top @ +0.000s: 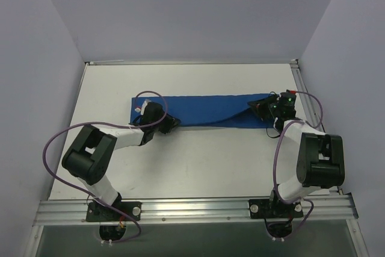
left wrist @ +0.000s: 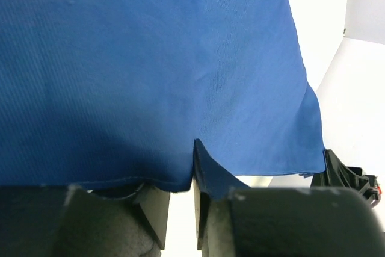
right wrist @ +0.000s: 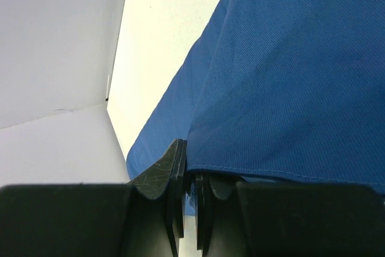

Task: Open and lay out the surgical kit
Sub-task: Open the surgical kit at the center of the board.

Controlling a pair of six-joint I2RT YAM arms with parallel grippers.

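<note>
Blue cloth (top: 210,111) on table (top: 198,161): clamps its right end in right tool (right wrist: 189,167), straddles near hem with left tool (left wrist: 174,188), narrowly parted.

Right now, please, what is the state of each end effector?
Left end effector: open, jaws apart at the edge of the blue cloth wrap; grip cannot be told.
Right end effector: closed, pinching the blue cloth wrap.

Open table (top: 198,161) between near rail (top: 192,207) and blue cloth wrap (top: 210,111). Narrower open strip beyond cloth to far wall (top: 192,22). Side walls (top: 36,88) hem both edges; right gripper (top: 260,106) crowds right one.
</note>
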